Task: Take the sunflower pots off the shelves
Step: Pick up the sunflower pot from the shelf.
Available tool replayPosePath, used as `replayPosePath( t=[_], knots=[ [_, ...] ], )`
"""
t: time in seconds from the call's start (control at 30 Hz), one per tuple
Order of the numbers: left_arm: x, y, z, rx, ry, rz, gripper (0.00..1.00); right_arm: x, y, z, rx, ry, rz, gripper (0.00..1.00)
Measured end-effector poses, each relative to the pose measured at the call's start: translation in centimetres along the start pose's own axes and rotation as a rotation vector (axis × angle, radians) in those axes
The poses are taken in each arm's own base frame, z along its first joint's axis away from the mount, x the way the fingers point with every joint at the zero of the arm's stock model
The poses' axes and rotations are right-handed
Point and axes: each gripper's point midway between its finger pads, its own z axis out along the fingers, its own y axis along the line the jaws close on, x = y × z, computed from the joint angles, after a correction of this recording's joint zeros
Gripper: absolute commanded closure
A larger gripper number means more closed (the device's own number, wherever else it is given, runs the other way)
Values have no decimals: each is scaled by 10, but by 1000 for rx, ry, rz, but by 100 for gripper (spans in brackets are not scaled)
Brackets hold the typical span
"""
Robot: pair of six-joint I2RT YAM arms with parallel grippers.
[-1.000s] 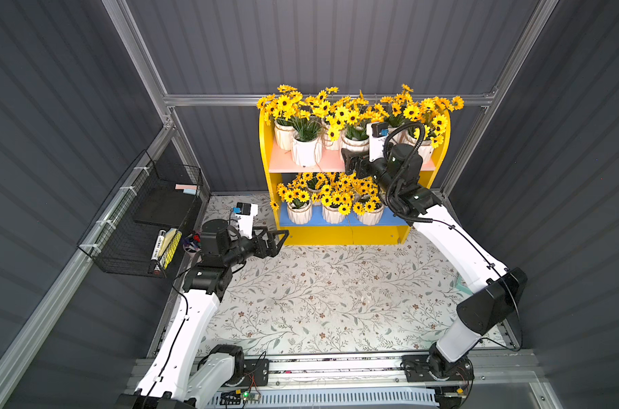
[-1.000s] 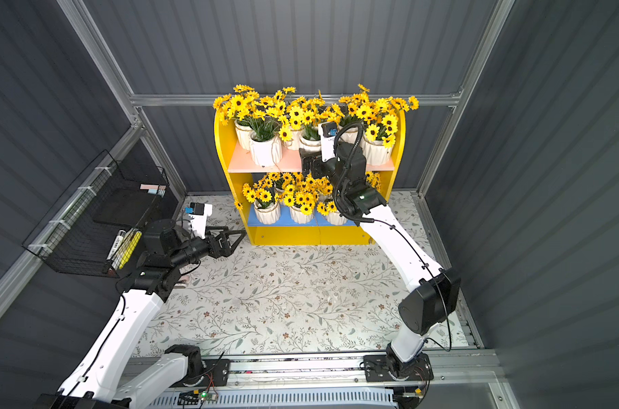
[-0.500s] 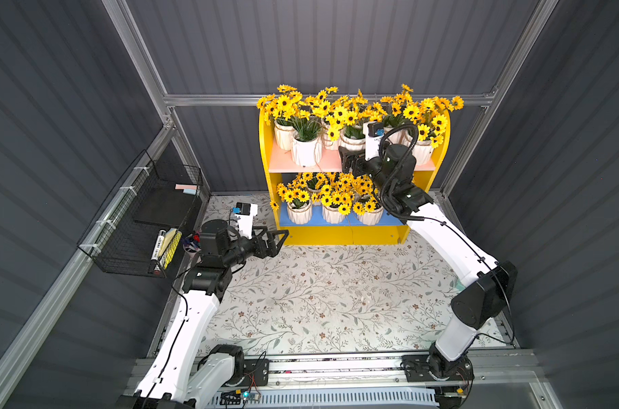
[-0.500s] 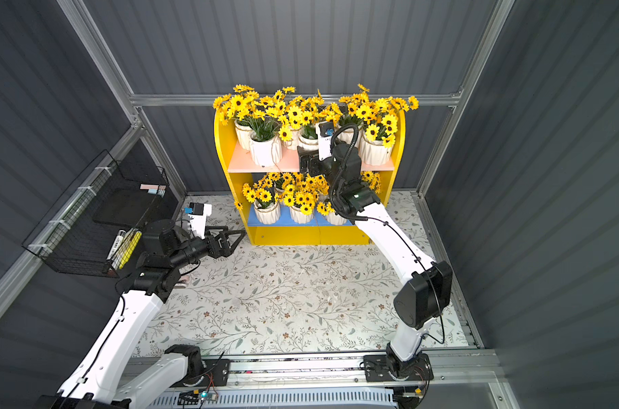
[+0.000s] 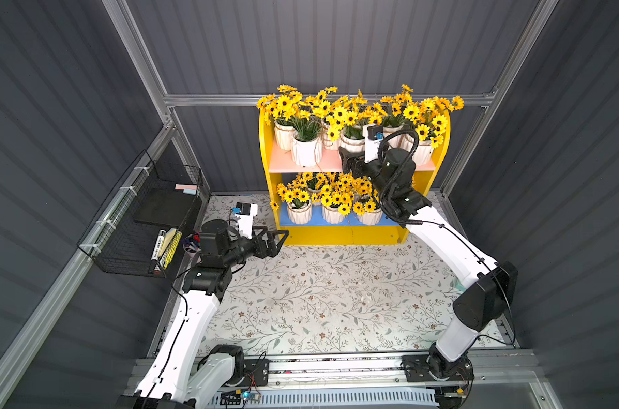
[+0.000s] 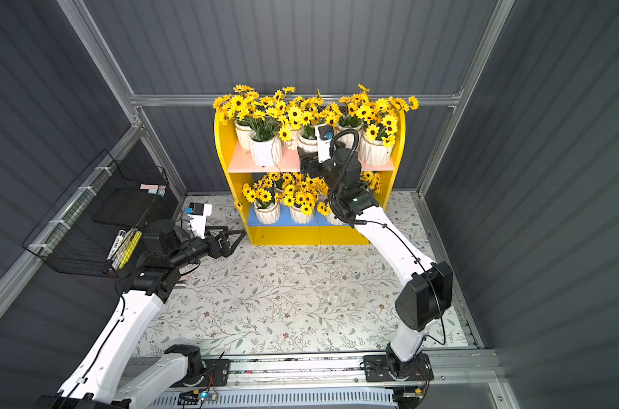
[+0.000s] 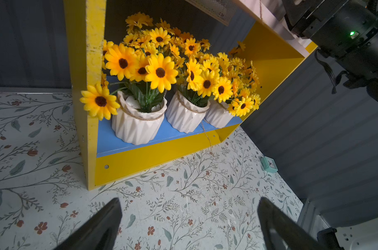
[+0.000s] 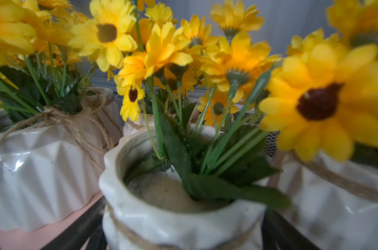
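Nudged leftward, right end effector (image 8: pixel 183 207) spread wide astride a middle sunflower pot (image 8: pixel 179 225) on the shelves' (image 5: pixel 265 155) pink board (image 5: pixel 322 164), fingers (image 8: pixel 84 227) cropped, I can't tell contact, left end effector (image 7: pixel 189 201) open, empty.

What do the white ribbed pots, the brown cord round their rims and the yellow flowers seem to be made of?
White ribbed pots: likely glazed ceramic; glossy highlights on the ridges.
Brown cord: rough jute-like twine, fuzzy twisted strands.
Yellow flowers: artificial, probably fabric petals on plastic stems; uniform matte look.

right gripper (image 6: pixel 302 162): at top-row sunflower pots (image 6: pixel 265 152) | left gripper (image 6: pixel 238 240): spread, empty
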Motion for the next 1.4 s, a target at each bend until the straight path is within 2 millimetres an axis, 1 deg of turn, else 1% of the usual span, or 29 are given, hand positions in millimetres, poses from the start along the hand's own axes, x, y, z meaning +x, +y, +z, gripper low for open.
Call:
replayPosePath(
  t=[0.27,0.3,0.33,0.4,0.43,0.6,0.73,1.0,1.17,1.4],
  knots=[
    [0,0,0,0,0,5,1,-1,0,-7,0,-17,-1,28],
    [0,0,0,0,0,6,1,-1,0,-7,1,-18,-2,26],
    [0,0,0,0,1,6,1,-1,0,-7,3,-20,-2,21],
    [0,0,0,0,1,6,0,-1,-1,-7,6,-19,-3,4],
    [0,0,0,0,0,7,1,-1,-1,-7,9,-18,-3,1],
    [0,0,0,0,0,7,1,1,-2,-7,17,-8,-11,1],
    [0,0,0,0,0,7,1,-2,-2,-7,22,-3,-12,1],
    [0,0,0,0,0,7,1,-21,-3,-5,22,-20,-4,1],
    [0,0,0,0,0,7,1,-18,-2,2,22,-11,-2,1],
    [0,0,0,0,0,7,0,-5,-2,11,32,23,-2,1]
  ],
)
